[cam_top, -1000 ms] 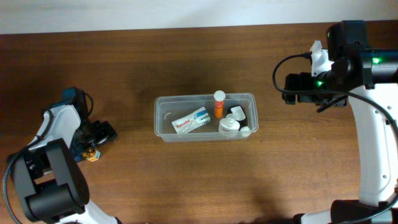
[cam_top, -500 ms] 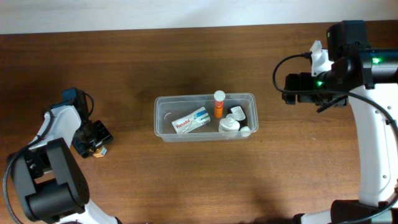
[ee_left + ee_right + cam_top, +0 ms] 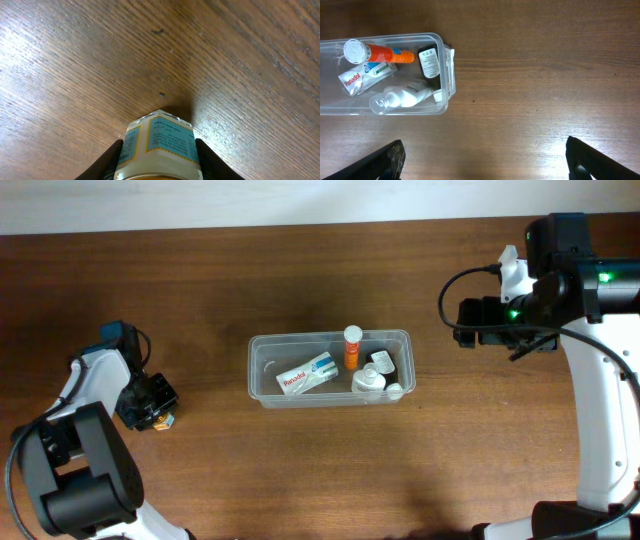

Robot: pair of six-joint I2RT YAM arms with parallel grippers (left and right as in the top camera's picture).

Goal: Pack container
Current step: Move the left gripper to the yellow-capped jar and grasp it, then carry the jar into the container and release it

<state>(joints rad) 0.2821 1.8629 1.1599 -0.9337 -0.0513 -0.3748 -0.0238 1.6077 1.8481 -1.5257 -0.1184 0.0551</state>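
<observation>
the clear translucent plastic rectangular container (image 3: 255, 370) sits on the dark brown wooden table (image 3: 200, 280) about midway between the left and right edges, its long sides parallel to the far edge

inside it, a flat white panadol pack (image 3: 307, 374) lies tilted left of the middle. an orange tube with a white cap (image 3: 352, 348) stands upright, and a small dark bottle with a white label (image 3: 382, 361) lies toward the right end. a clear-white plastic bottle (image 3: 368, 381) stands upright by the near wall. a small white cap (image 3: 395, 391) shows at the container's near right corner; whether it is inside or on the rim i cannot tell

the left gripper (image 3: 159, 150) is low near the left edge of the table, well apart from the container. its black fingers (image 3: 107, 162) press in from both sides on a small pale bottle with a blue and yellow label (image 3: 162, 142), pinching it. the bottle's end points at bare wood, and whether it touches the table i cannot tell

the right gripper (image 3: 485, 165) hangs above the table toward the far right corner, spread wide, with nothing between its black fingertips. the container's right end shows at the upper left of the right wrist view
</observation>
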